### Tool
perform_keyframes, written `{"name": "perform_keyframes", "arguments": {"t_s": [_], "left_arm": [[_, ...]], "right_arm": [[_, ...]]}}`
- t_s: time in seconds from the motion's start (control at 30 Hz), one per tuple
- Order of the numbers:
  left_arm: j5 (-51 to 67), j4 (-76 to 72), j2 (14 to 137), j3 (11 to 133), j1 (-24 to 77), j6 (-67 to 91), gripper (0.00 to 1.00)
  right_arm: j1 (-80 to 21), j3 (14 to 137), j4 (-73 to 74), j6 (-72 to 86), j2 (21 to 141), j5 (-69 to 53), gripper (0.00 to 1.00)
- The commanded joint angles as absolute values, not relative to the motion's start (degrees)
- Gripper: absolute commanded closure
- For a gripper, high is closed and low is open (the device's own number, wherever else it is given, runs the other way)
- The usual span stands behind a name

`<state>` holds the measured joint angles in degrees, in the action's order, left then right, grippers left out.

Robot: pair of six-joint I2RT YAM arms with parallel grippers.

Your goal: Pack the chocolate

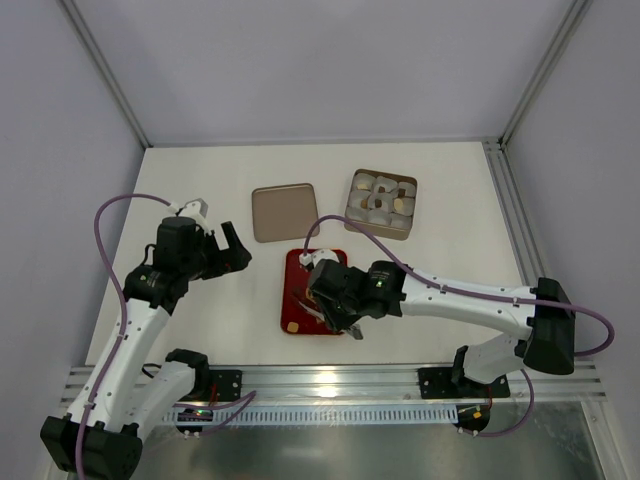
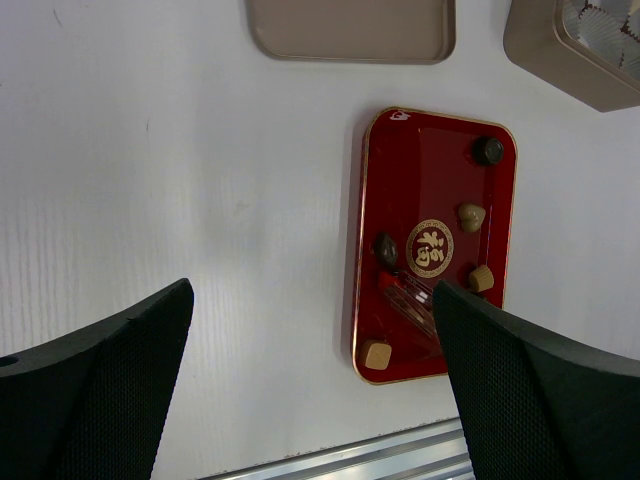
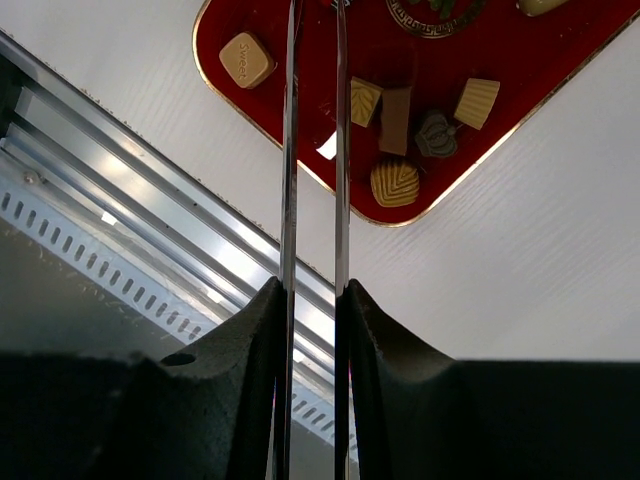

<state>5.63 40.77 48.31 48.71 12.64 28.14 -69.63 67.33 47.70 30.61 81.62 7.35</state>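
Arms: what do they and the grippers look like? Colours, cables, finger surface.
Left arm and right arm: white links, black joint housings, a purple cable looping along each. Left gripper fingers are black, broad, with a fine mesh texture. Right gripper fingers are black, flanking two thin metal strips.

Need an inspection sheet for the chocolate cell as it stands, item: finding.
Surface: white table, no spills seen.
Job's things: loose chocolate on red tray, several pieces clustered at its near right corner; tin holds white paper cups, some seemingly filled; lid lies beside it.
Clutter: nothing seen.
Grippers: left tool open, hovering left of tray; right tool shut on tweezers over tray.
Cables: purple cable loops along each arm, none visibly snagged.
Surroundings: white enclosure walls; aluminium rail at near edge.
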Motion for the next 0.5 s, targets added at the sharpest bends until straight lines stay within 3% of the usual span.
{"name": "perform_keyframes", "arguments": {"t_s": [0.0, 0.47], "left_arm": [[5.36, 39.9, 48.34, 48.69, 12.83, 28.48, 0.0], [5.45, 39.9, 48.25, 48.69, 12.92, 28.48, 0.0]], "right_arm": [[-69.52, 67.67, 47.81, 31.29, 79.28, 8.35, 0.68], [-61.18, 70.75, 48.16, 27.07, 76.73, 7.3, 0.68]]}}
